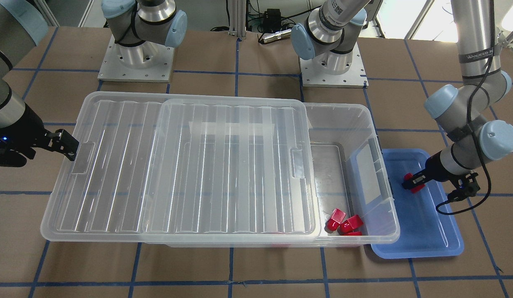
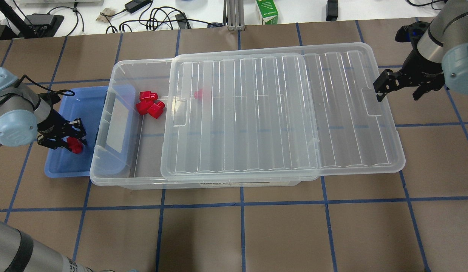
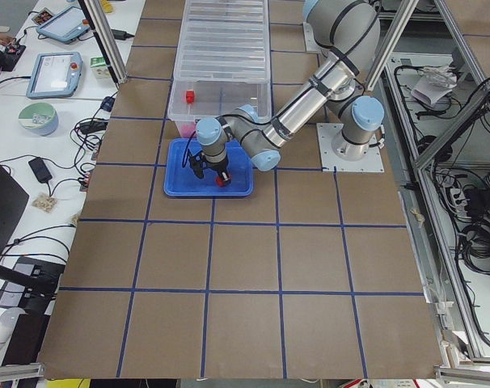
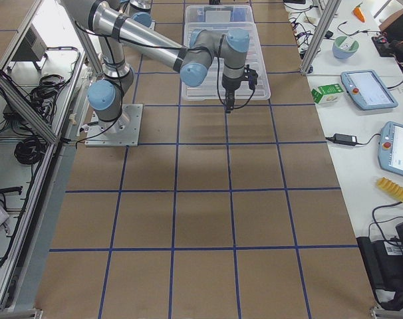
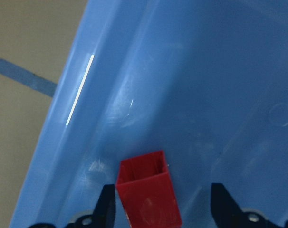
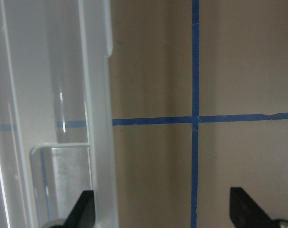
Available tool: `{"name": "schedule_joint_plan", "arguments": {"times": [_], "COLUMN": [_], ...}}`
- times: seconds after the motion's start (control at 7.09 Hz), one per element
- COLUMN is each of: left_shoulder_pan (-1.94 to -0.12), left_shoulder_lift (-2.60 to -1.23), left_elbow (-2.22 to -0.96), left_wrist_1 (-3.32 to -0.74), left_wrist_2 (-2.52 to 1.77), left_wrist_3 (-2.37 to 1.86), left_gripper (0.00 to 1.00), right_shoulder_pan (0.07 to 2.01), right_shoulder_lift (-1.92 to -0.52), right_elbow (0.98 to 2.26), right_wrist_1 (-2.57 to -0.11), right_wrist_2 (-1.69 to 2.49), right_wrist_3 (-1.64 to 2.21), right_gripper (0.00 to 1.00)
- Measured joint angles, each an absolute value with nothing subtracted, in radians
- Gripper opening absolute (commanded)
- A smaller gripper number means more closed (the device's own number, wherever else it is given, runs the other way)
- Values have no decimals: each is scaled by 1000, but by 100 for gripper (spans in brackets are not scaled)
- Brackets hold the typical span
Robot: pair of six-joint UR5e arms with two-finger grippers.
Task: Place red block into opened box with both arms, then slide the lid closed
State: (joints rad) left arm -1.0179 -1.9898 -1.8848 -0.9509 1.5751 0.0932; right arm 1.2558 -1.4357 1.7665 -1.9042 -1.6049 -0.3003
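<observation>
A red block [image 2: 75, 145] [image 5: 148, 190] lies in the blue tray [image 2: 81, 104]. My left gripper [image 2: 77, 139] [image 5: 163, 209] is open and straddles it, with a gap showing on one side. The clear box [image 2: 118, 75] [image 1: 364, 111] is open at the end beside the tray. The lid [image 2: 256, 113] [image 1: 198, 165] is slid toward my right and overhangs the box's far end. Three red blocks [image 2: 149, 105] rest inside the open part, and one more [image 2: 201, 94] shows under the lid. My right gripper [image 2: 399, 92] [image 6: 163, 213] is open, one finger by the lid's end notch [image 6: 58, 156].
The blue tray sits against the box's short end. Cables, power bricks and a green carton [image 2: 267, 11] line the table's far edge. Both arm bases [image 1: 136, 62] stand on the robot side of the box. Blue tape lines [image 2: 241, 204] grid the brown table.
</observation>
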Motion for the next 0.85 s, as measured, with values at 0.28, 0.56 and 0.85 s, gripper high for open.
{"name": "schedule_joint_plan", "arguments": {"times": [0.28, 0.56, 0.85], "left_shoulder_pan": [-1022, -1066, -1199], "left_shoulder_lift": [-1960, -1897, -1834], "left_elbow": [-1854, -1704, -1537], "left_wrist_1": [-1000, -1227, -1450], "left_wrist_2": [1573, 1568, 1570], "left_wrist_3": [96, 97, 96], "left_gripper": [5, 7, 7], "right_shoulder_pan": [1218, 1207, 1209], "right_shoulder_lift": [-1437, -1439, -1447], "right_elbow": [1766, 1762, 1700], "right_wrist_1": [-1903, -1903, -1851], "right_wrist_2": [-1604, -1596, -1544], "right_wrist_3": [-341, -344, -327], "right_gripper": [100, 100, 100]}}
